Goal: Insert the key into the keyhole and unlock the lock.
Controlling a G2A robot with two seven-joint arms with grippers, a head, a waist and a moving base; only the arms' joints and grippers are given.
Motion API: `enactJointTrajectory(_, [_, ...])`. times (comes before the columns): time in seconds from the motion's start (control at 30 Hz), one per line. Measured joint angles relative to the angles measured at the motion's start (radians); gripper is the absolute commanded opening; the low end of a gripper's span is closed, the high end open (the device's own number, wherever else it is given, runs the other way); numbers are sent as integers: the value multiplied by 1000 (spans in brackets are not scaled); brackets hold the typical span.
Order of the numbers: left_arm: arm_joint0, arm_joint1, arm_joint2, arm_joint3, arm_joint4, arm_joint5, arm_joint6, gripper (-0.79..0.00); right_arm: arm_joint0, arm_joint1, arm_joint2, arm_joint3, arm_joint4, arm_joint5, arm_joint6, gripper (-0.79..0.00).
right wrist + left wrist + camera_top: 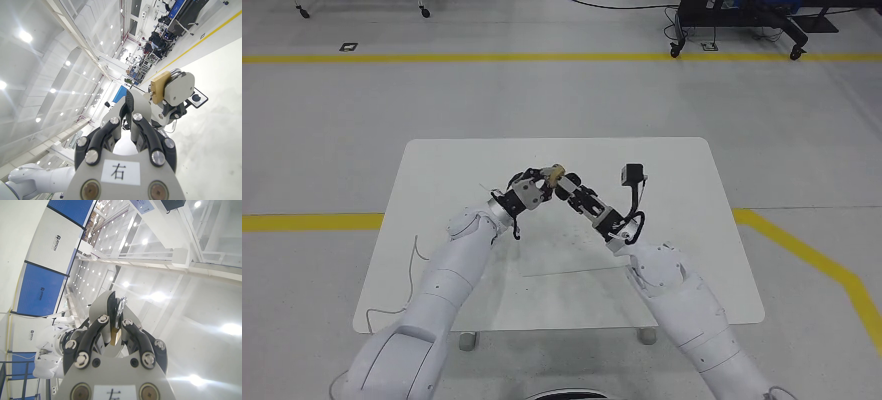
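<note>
Above the middle of the white table (672,270) both arms meet. My left gripper (535,189) is shut on a brass padlock (557,172). Its silver shackle sits between the fingers, and the brass body sticks out at the side of the left gripper (118,308). From the right wrist the padlock (158,91) shows side-on, clamped by the left arm's pads (179,89). My right gripper (132,93) is shut, its tips right at the lock's underside. A small silver key (150,95) runs from behind its finger into the keyhole. The right gripper (570,188) touches the lock.
The table's edges lie well clear of both grippers on all sides. A thin cable (414,262) hangs over its left side. Yellow floor lines (542,57) and wheeled carts (742,25) are far behind the table.
</note>
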Motion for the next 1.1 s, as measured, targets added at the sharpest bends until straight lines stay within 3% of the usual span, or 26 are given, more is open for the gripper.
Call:
enactJointTrajectory(0.77, [19, 1, 4, -25, 21, -29, 0, -785, 17, -6, 0, 44, 40, 57, -26, -785])
enactJointTrajectory(0.87, [24, 2, -4, -34, 15, -66, -1, -785, 10, -6, 0, 34, 52, 41, -20, -785])
enactJointTrajectory(0.9, [28, 2, -9, -40, 16, -95, 4, -785, 2, -5, 3, 23, 59, 29, -15, -616])
enactJointTrajectory(0.93, [32, 3, -13, -46, 19, -121, 11, -785, -6, -4, 6, 14, 63, 21, -10, -508])
enactJointTrajectory(1.1, [65, 7, -28, -91, 59, -295, 53, -785, -51, 4, 24, -33, 84, 5, 22, -511])
